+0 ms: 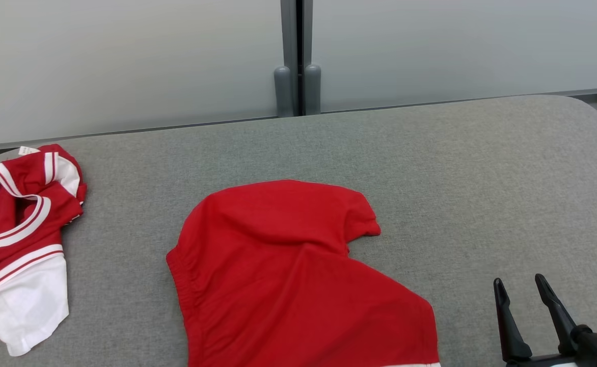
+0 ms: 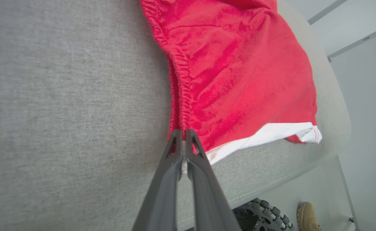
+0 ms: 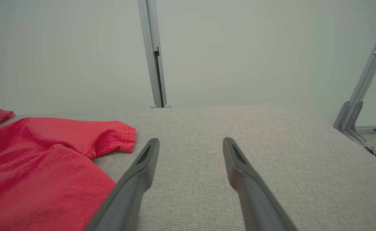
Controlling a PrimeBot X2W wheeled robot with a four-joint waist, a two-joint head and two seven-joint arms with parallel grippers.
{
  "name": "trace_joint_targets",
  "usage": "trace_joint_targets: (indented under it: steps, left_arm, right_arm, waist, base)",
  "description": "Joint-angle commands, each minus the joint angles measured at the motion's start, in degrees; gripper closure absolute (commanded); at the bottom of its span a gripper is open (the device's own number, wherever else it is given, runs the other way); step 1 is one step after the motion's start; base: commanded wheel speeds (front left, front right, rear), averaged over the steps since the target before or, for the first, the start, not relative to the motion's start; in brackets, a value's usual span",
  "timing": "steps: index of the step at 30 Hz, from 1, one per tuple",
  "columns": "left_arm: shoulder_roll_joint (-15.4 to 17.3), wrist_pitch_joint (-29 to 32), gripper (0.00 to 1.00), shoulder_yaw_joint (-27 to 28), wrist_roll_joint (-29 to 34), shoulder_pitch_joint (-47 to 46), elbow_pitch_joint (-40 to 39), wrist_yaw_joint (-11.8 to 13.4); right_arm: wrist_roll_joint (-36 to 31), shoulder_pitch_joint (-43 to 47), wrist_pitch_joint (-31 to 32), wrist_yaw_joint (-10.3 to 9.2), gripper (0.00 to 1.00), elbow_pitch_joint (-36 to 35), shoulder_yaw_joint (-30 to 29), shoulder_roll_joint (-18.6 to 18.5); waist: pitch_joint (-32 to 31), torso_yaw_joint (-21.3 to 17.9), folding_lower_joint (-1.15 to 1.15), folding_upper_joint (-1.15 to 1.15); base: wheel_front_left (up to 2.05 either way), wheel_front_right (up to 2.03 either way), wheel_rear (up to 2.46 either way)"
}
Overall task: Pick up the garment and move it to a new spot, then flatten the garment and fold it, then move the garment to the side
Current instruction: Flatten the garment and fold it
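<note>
Left gripper [image 2: 184, 133] clamps garment [image 2: 239, 64] edge (angled low).

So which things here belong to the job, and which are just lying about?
Job: plain red garment with elastic edge and white hem; left gripper, shut on that edge; right gripper, open over the grey padded table.
Lying about: crumpled red-and-white striped garment at the table's left; tan shoe on the floor.

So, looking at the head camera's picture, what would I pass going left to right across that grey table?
Crumpled red-and-white garment → plain red garment → right gripper, jaws open, at the lower right.
</note>
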Motion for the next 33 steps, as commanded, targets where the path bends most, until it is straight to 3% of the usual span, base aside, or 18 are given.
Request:
trace_joint_targets:
  steps: [1, 4, 5, 6, 12, 18, 22, 25, 33]
  left_arm:
    - [-0.86, 0.38, 1.00, 0.19, -2.26, 0.71, 2.12, -1.23]
    - [-0.71, -1.92, 0.96, 0.71, -1.21, -0.69, 6.43, -2.29]
    - [-1.57, -3.27, 0.55, 0.72, -0.92, -1.12, 7.35, -2.79]
    - [-2.52, -4.71, 0.00, 0.96, -0.90, -1.55, 8.04, -3.23]
    - [-4.21, -11.01, 0.00, 1.84, 0.84, -0.38, 8.49, -4.05]
    - [-7.49, -24.13, 0.00, 3.92, 7.43, 2.28, 3.47, -0.68]
    - [-7.97, -27.30, 0.00, 4.03, 16.51, 1.48, 4.17, 1.81]
    - [-10.85, -27.81, 0.00, 6.15, 22.65, 0.47, 4.55, 3.43]
    - [-18.37, -27.83, 0.00, 15.99, 38.27, 3.11, 5.28, -0.04]
  right_arm:
    - [-0.27, 0.28, -0.02, -0.02, 0.00, 0.17, 0.14, -0.27]
    - [-0.73, -0.39, -0.01, -0.02, 0.00, 0.23, 0.33, -0.29]
    - [-0.75, -0.56, -0.02, -0.02, 0.00, 0.16, 0.18, -0.30]
    - [-0.87, -0.54, -0.01, -0.02, 0.00, -0.01, 0.04, -0.29]
    - [-2.29, 0.31, -0.02, -0.02, 0.00, -1.31, -1.90, -0.30]
    - [-3.57, 2.20, -0.02, -0.02, 0.00, -4.83, -8.10, -1.42]
    - [-3.91, 3.79, -0.01, -0.02, 0.00, -5.36, -9.97, -2.42]
    - [-4.33, 4.72, -0.01, -0.02, 0.00, -5.02, -9.95, -2.44]
    - [-4.22, 5.74, -0.02, -0.02, 0.00, -3.80, -6.87, -0.76]
  waist:
    - [-0.11, 0.37, 0.00, 0.00]
    - [-0.05, 0.28, 0.00, 0.00]
    - [-0.07, 0.20, 0.00, 0.00]
    - [-0.12, 0.08, 0.00, 0.00]
    - [-0.95, -1.32, 0.00, 0.00]
    - [-1.75, -2.19, 0.00, 0.00]
    - [-2.21, -1.84, 0.00, 0.00]
    - [-2.80, -1.29, 0.00, 0.00]
    - [-4.36, 0.83, 0.00, 0.00]
  base:
    - [0.00, 0.00, 0.00]
    - [0.00, 0.00, 0.00]
    - [0.00, 0.00, 0.00]
    - [0.00, 0.00, 0.00]
    - [0.00, 0.00, 0.00]
    - [0.00, 0.00, 0.00]
    - [0.00, 0.00, 0.00]
    - [0.00, 0.00, 0.00]
    - [0.00, 0.00, 0.00]
